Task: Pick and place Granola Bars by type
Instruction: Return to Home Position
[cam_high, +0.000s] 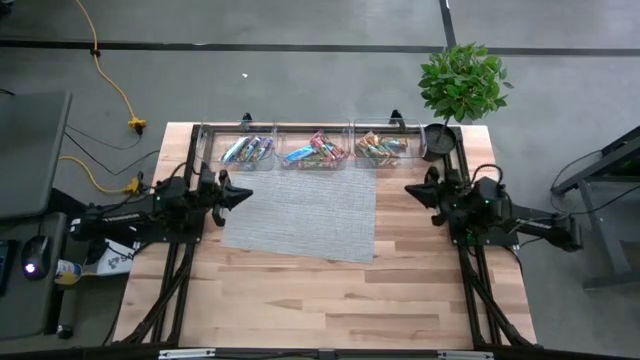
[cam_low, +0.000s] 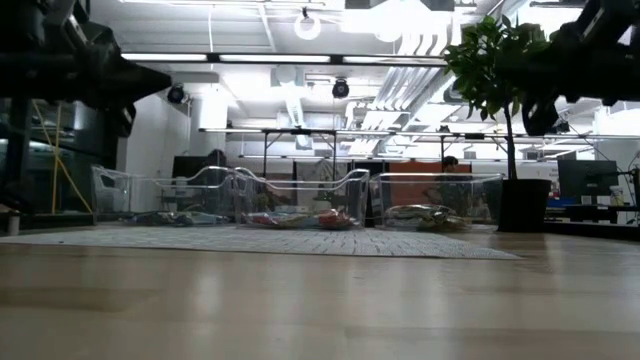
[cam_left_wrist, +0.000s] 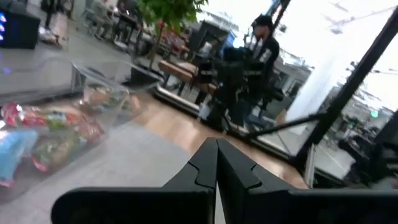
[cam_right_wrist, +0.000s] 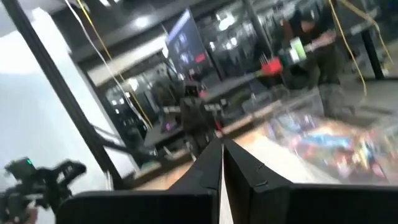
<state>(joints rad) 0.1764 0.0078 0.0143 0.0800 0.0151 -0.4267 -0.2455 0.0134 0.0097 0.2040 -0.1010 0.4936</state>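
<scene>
The granola bars lie sorted in three clear bins along the table's far edge: blue-silver ones in the left bin (cam_high: 247, 150), mixed red, blue and green ones in the middle bin (cam_high: 316, 152), green-orange ones in the right bin (cam_high: 381, 148). In the low view the bins (cam_low: 300, 205) stand behind the grey mat. My left gripper (cam_high: 245, 193) hovers shut over the mat's left edge, holding nothing; its closed fingers (cam_left_wrist: 216, 163) show in the left wrist view. My right gripper (cam_high: 412, 189) hovers shut right of the mat, fingers (cam_right_wrist: 222, 163) together, holding nothing.
A grey woven mat (cam_high: 300, 212) covers the table's middle. A potted plant (cam_high: 458, 85) in a dark pot stands at the far right corner beside the right bin. Bare wood lies toward the near edge (cam_high: 330, 300). A person (cam_left_wrist: 264, 46) stands in the room beyond.
</scene>
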